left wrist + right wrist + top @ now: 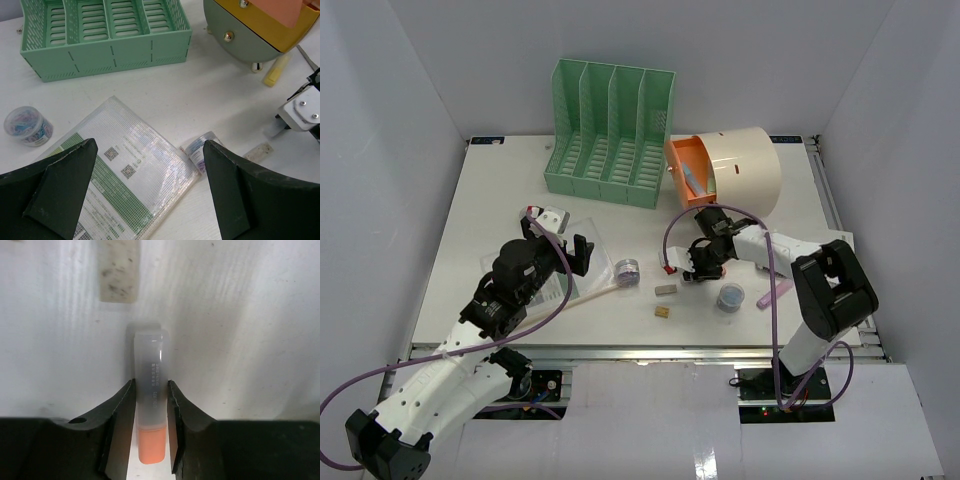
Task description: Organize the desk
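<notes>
Sorting barely begun: grips orange tube (150, 357) in right claw (150, 387), holds left claw (150, 145) wide open, leaves green rack (610, 140) seemingly empty.

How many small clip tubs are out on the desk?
3. The first tub stands left of the mesh pouch; the second tub lies tipped at the pouch's right edge; the third tub stands just right of the right gripper. The arms may hide others.
</notes>
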Tool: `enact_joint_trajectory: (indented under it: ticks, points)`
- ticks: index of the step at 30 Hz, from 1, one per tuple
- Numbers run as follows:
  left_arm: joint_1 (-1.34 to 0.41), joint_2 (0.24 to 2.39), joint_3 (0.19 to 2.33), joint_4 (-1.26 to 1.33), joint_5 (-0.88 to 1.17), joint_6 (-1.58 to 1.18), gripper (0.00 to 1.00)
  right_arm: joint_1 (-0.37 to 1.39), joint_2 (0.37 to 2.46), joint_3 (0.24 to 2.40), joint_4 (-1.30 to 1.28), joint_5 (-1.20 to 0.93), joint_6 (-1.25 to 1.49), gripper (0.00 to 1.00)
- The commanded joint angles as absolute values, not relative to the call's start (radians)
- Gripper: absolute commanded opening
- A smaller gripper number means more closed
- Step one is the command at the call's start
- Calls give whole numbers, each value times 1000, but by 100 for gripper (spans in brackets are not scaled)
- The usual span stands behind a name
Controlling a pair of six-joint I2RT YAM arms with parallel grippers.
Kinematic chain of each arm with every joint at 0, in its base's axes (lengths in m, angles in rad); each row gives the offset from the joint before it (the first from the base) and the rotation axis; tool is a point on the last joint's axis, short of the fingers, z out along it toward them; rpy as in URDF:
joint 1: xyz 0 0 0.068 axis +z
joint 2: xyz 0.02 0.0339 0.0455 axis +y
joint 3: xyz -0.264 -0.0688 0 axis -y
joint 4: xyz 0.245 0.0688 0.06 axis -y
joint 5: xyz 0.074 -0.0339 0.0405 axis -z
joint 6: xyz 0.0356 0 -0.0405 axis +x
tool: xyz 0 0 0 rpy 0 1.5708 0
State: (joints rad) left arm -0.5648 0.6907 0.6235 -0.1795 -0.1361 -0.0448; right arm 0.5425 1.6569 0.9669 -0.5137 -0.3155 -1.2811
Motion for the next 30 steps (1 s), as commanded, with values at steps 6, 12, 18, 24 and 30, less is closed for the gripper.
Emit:
enact_joint_trajectory:
  ticks: [6,12,18,24,30]
  points:
    - [-559,685,655,-179,-145,-40,98,549,1421,1267,-725,-585,-997,8]
    - [-557,690,655,-179,-151,-38,98,543,1404,1530,-674,-604,-714,8]
    - [-555,697,653,-179,-155,-37,98,476,1473,1643,-446,-247,-281,8]
    - [-552,707,652,-178,-158,-36,98,451,1557,1716,-328,5,-156,10]
    - [-548,713,652,-179,-163,-35,98,445,1639,1686,-237,39,-106,21]
